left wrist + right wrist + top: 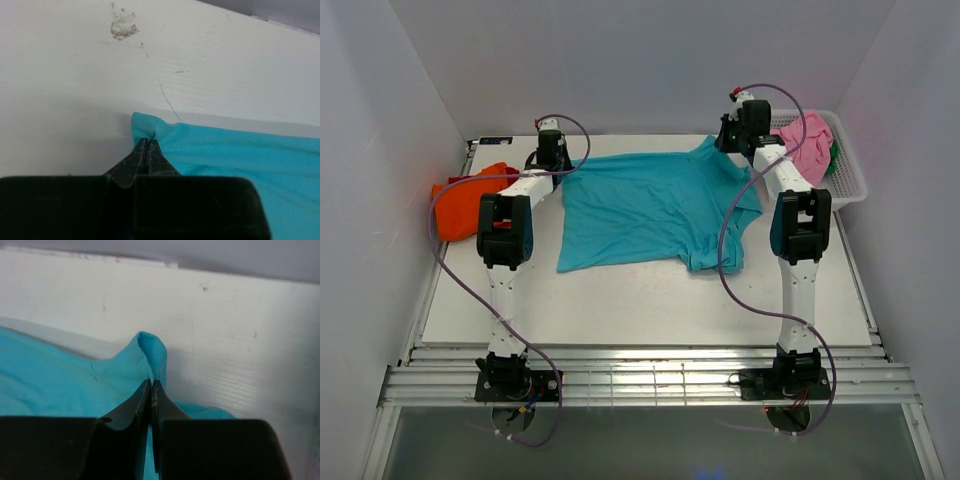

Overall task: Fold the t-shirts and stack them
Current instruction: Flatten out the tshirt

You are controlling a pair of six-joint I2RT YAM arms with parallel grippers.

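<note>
A teal t-shirt [650,208] lies spread over the middle of the white table. My left gripper [560,165] is at its far left corner, shut on the cloth; the left wrist view shows the teal corner [150,127] puckered at the closed tips [148,141]. My right gripper [728,140] is at the shirt's far right edge, shut on a raised peak of teal fabric [150,352] held between its fingers [151,384]. An orange t-shirt [470,200] lies folded at the table's left edge. A pink t-shirt [810,145] with a bit of green [833,160] sits in the basket.
The white lattice basket [850,185] stands at the far right corner of the table [650,310]. Grey walls close in on the left, right and back. Purple cables hang from both arms. A scuff mark [122,27] shows on the table beyond the left gripper.
</note>
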